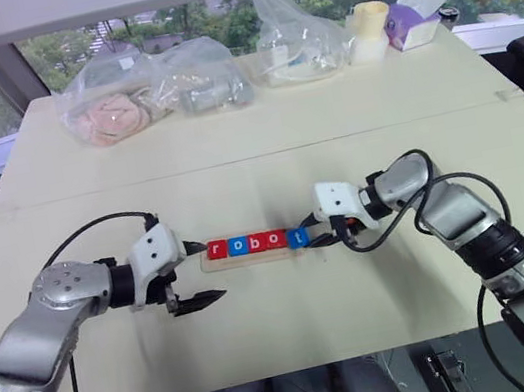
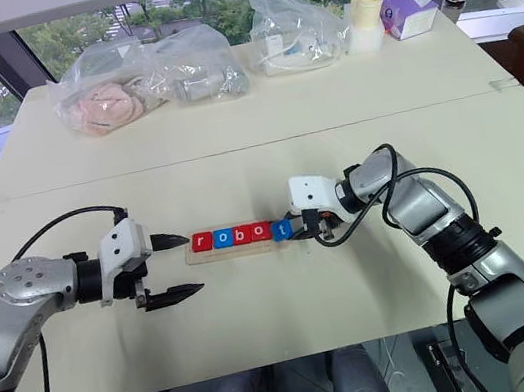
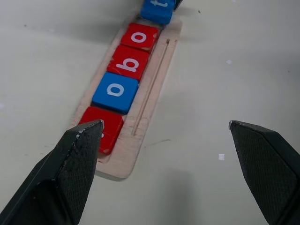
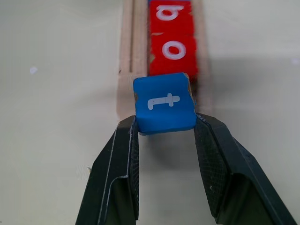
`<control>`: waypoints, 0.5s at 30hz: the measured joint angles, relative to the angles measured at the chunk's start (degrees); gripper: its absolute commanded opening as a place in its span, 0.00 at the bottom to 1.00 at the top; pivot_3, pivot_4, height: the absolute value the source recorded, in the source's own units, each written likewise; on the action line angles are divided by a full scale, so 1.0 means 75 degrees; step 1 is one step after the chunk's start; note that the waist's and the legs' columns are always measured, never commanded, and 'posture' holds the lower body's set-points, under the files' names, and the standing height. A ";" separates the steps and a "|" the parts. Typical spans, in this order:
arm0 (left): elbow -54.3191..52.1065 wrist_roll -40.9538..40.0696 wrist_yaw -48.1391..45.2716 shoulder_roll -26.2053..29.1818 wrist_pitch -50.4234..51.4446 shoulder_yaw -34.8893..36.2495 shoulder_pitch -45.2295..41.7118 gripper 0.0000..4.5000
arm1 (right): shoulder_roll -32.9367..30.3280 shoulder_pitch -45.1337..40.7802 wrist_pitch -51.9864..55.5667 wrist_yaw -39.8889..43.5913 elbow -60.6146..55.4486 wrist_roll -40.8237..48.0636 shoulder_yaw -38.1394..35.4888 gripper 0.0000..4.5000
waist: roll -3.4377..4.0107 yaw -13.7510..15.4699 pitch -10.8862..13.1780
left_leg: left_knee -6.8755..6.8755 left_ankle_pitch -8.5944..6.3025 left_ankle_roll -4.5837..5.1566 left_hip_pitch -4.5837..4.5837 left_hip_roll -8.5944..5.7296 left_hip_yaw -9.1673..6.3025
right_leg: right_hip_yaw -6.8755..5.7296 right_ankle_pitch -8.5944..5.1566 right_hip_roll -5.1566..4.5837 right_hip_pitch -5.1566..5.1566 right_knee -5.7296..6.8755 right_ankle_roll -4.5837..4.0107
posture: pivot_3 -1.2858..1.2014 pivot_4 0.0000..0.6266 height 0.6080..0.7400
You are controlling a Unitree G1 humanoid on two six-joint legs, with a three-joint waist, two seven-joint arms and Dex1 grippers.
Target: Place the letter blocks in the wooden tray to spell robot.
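Your right gripper [image 4: 164, 126] pinches the blue t block [image 4: 164, 102] at the wooden tray [image 3: 154, 75]'s open end, in line with r, o, b, o; it seems not yet seated. Your left gripper [image 1: 197, 271] gapes empty by the r end.

Far edge of the surface [image 1: 265, 327]: two clear bags [image 1: 153, 93] side by side, a third bag [image 1: 294, 43] near them, then a cream cup [image 1: 370, 30] and a purple tissue box [image 1: 414, 22].

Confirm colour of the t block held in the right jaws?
Blue, with a white letter. The t block shows best in the right wrist view, pinched by the right gripper.
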 measured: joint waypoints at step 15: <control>0.0017 0.0074 0.0122 -0.0078 -0.0006 -0.0013 -0.0021 1.00 | 0.0458 -0.0219 0.0594 -0.0343 0.0100 -0.0193 0.0036 0.25 | 0.0000 -0.0008 -0.0001 | -0.0001 0.0002 -0.0004 0.0002 0.0001 -0.0002 | 0.0000 0.0014 0.0003 0.0000 0.0003 0.0022 | 0.52 0.24 1.00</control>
